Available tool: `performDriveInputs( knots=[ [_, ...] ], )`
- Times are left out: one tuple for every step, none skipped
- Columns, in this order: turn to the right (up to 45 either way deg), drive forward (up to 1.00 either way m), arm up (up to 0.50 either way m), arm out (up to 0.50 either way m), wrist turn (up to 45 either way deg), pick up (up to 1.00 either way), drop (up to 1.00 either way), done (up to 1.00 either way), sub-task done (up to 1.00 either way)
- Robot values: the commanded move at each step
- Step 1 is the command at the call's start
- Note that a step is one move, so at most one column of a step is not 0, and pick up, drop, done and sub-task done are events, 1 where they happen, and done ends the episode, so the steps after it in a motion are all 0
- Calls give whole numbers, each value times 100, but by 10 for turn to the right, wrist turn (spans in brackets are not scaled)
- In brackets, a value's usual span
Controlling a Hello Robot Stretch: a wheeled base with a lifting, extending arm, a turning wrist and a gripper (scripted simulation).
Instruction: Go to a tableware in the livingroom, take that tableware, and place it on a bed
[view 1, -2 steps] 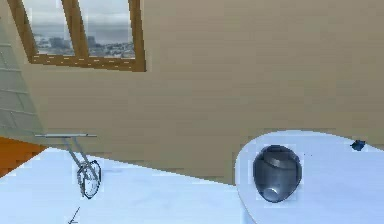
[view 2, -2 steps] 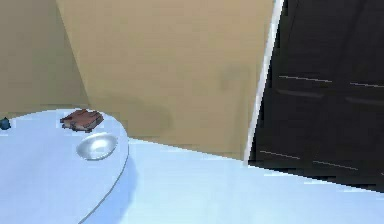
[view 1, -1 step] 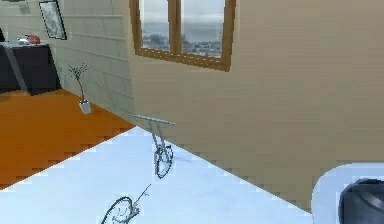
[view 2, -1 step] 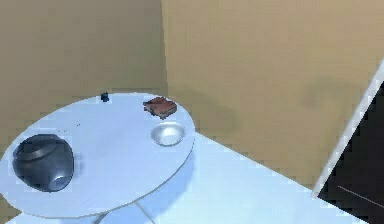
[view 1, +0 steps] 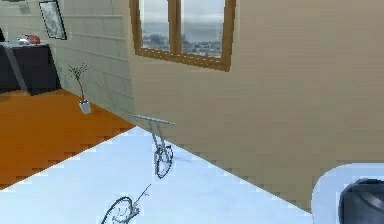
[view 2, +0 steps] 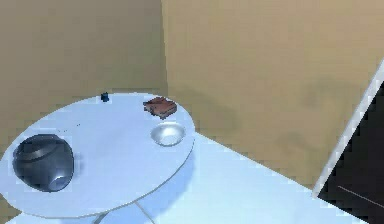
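Beige walls back a round white tabletop [view 2: 110, 130]. A small pale bowl [view 2: 167, 133], judged the tableware, sits near its far edge, just beside a brown item [view 2: 160, 104] and well apart from a dark round vessel [view 2: 45, 160]. The state of the fingers, and the bowl's bearing from them, cannot be told.

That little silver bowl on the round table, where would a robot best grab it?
Likely its rim, from above: the bowl sits upright and shallow on the round table, so the thin edge offers a hold. The brown thing close by favours the side away from it.
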Motion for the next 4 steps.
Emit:
performDriveInputs(
  knots=[
    [0,0,36,0,0,0,0,0,0],
    [0,0,0,50,0,0,0,0,0],
    [0,0,0,0,450,0,0,0,0],
    [0,0,0,0,450,0,0,0,0]
  ],
)
